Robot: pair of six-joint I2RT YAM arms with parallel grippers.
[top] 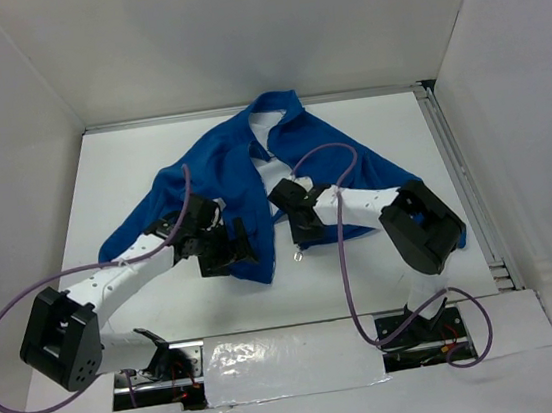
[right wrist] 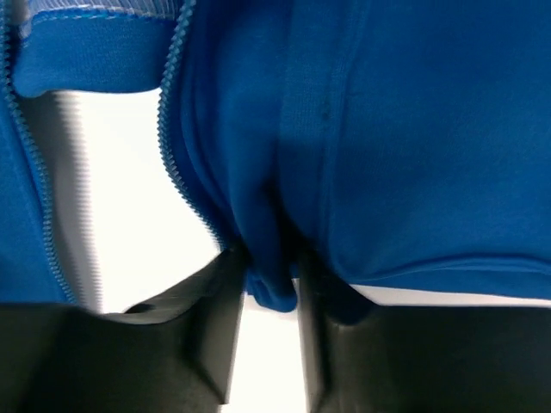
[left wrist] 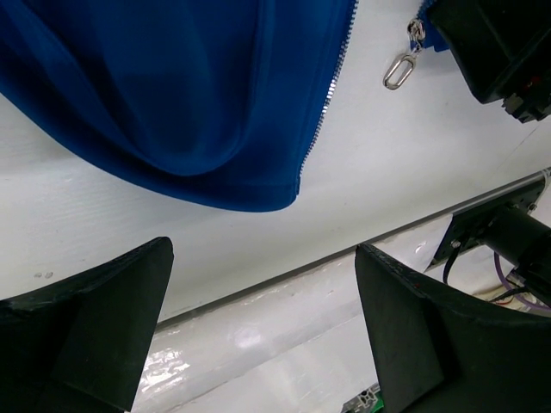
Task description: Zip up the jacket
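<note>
The royal-blue jacket (top: 241, 170) lies open on the white table, collar at the far side and white lining showing in the middle. My left gripper (top: 241, 244) is open and empty just over the left front panel's lower corner. In the left wrist view (left wrist: 263, 249) its fingers stand wide apart below that panel (left wrist: 172, 95), its pale zipper teeth (left wrist: 329, 90) along the edge. A metal zipper pull ring (left wrist: 397, 71) hangs under my right gripper (top: 306, 227). In the right wrist view my right gripper (right wrist: 269, 268) is shut on a fold of the jacket (right wrist: 405, 146).
White walls close in the table on the left, back and right. A metal rail (top: 462, 179) runs along the table's right edge. A taped strip (top: 290, 358) and the arm bases lie at the near edge. Purple cables loop beside each arm.
</note>
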